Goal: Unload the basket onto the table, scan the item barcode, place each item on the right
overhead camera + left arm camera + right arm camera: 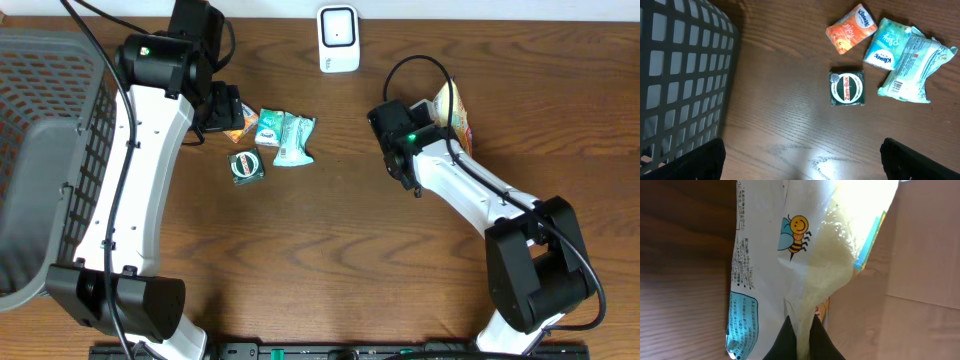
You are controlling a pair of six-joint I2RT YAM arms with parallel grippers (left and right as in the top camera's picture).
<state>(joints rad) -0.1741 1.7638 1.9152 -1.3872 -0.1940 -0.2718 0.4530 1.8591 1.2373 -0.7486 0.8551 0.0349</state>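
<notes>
Bee-printed packet [790,255], pinched at its crimped edge by the closed right tool [800,330]. In the overhead view the packet [452,110] sits toward the back right of the table [330,260], at the tip of the right tool [432,118]. Whether it rests on the wood or hangs just above it cannot be told. The packet is a thin, glossy film pouch, white with a cartoon bee, blocks of fine print, a blue panel along one side and a translucent yellowish area. Its surface is creased where the fingers [785,340] clamp it.

The scanner [338,38], a small white upright unit with rounded corners, stands at the back centre, well apart from the packet, with bare dark wood grain between them.

The left tool [225,110] hovers with its jaws spread wide and grips nothing. In its wrist view the left tool [802,157] shows only two black finger ends at the lower corners.

Beneath and beside it lies a cluster of four items:
- an orange tissue pack [851,29]
- a teal tissue pack [887,42] touching a crumpled white-green wrapper [915,67], which bears a barcode
- a flat, square, dark green Zam-Buk box [846,88] just beside them

A grey plastic lattice basket [40,120] occupies the left side.
</notes>
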